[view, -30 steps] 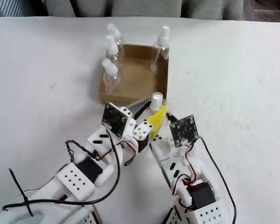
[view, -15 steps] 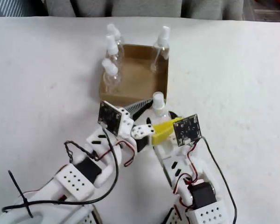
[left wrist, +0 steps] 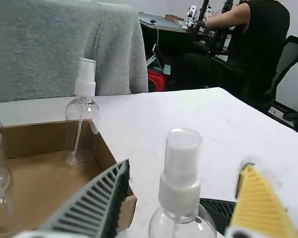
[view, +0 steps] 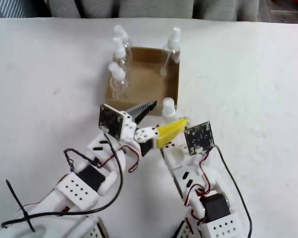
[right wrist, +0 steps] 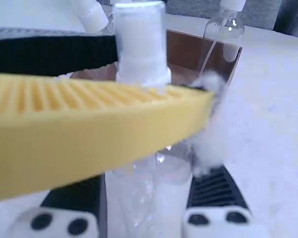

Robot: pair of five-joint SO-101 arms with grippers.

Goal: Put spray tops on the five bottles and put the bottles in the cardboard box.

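One clear plastic bottle w/ a white spray top (view: 168, 105) stands upright on the white surface (view: 248, 74), just outside the near right corner of the brown cardboard box (view: 148, 84). Left claw (view: 169, 112) is spread wide at spray-top height: grey ribbed finger (left wrist: 97, 203) on one side of the top, yellow finger (left wrist: 258, 208) on the other. Neither touches it, and the top sits approx between the two tips. Right claw (right wrist: 144, 188) is lower down, under the left arm's yellow finger, w/ its black fingers (right wrist: 213, 186) closed on the bottle's clear body from both sides. Three capped clear bottles (view: 117, 74) line the box's left side; another capped bottle (view: 172, 42) stands at its far right corner
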